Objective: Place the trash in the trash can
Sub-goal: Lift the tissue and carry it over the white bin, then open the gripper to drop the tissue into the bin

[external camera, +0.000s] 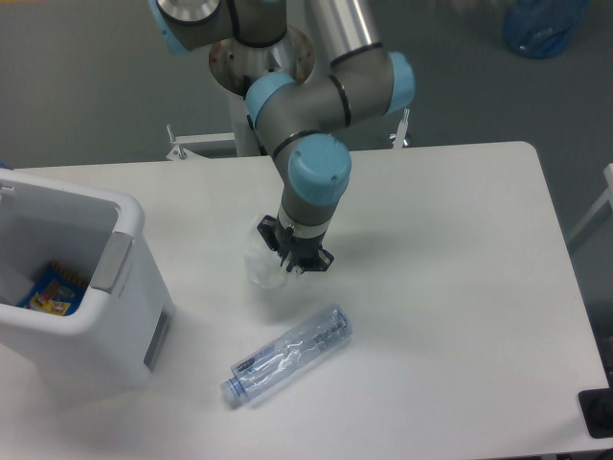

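Observation:
The crumpled white paper wad (261, 266) is at my gripper, near the middle of the white table (460, 287). My gripper (290, 265) points down right at the wad's right side and touches or straddles it, I cannot tell which. The jaws are closed. The crushed clear plastic bottle (289, 355) with a label lies on its side in front of the wad, apart from the gripper. The white trash can (115, 316) with its grey handle panel stands at the left edge of the table, its open top facing up.
Colourful wrappers (48, 290) lie inside the trash can. The arm's base (259, 57) stands behind the table's far edge. A blue bag (542, 24) lies on the floor at the back right. A dark object (598, 414) sits at the table's front right corner.

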